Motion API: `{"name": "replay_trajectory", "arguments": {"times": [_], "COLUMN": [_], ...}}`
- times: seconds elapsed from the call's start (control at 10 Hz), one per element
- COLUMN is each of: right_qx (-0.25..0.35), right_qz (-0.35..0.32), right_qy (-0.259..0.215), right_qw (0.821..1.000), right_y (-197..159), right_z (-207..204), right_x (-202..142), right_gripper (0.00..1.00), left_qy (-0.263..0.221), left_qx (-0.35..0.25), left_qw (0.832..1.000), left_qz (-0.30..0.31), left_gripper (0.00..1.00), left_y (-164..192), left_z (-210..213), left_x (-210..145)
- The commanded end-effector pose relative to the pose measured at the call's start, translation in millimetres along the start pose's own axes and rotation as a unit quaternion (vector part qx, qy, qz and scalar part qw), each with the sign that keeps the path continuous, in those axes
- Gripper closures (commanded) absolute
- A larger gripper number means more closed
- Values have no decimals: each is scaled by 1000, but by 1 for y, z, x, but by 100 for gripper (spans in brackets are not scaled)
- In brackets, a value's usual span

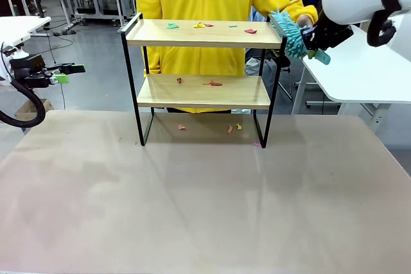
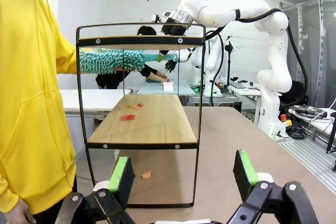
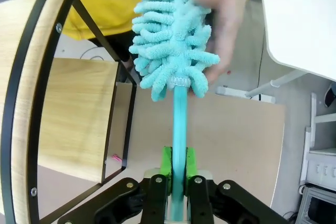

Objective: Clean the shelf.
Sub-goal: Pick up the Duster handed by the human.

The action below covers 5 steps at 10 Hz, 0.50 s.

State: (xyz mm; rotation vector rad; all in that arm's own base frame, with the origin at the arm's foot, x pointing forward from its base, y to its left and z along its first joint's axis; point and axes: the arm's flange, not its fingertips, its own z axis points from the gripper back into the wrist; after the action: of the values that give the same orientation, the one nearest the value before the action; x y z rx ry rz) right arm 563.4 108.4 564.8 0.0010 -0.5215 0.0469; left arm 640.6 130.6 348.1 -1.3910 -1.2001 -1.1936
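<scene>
The shelf (image 1: 192, 35) is standing at the far middle of the surface (image 1: 192, 197). The right claw (image 3: 178, 162) is clamping the handle of a teal duster (image 1: 287, 30) beside the top board; the left claw (image 2: 182, 170) is gaping wide.

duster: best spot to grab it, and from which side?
Grab the bare teal handle, coming from its free end with the jaws across the thin straight shaft. The fluffy head is soft and would probably squash, and a person's hand is at it. The right gripper is shut on the handle this way, with the duster in line with it.
</scene>
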Motion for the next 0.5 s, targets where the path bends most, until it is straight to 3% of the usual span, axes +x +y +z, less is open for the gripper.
{"name": "replay_trajectory", "arguments": {"times": [0.0,0.4], "right_qx": [-6,-6], "right_qz": [7,7], "right_qy": [8,8], "right_qw": [1000,1000], "right_y": [0,0], "right_z": [-1,-1], "right_x": [-1,-1], "right_gripper": [100,100], "left_qy": [4,4], "left_qx": [-3,-3], "left_qw": [1000,1000], "left_qz": [-8,-8], "left_gripper": [0,0], "left_y": [-2,-2], "left_z": [0,0], "left_x": [1,1]}}
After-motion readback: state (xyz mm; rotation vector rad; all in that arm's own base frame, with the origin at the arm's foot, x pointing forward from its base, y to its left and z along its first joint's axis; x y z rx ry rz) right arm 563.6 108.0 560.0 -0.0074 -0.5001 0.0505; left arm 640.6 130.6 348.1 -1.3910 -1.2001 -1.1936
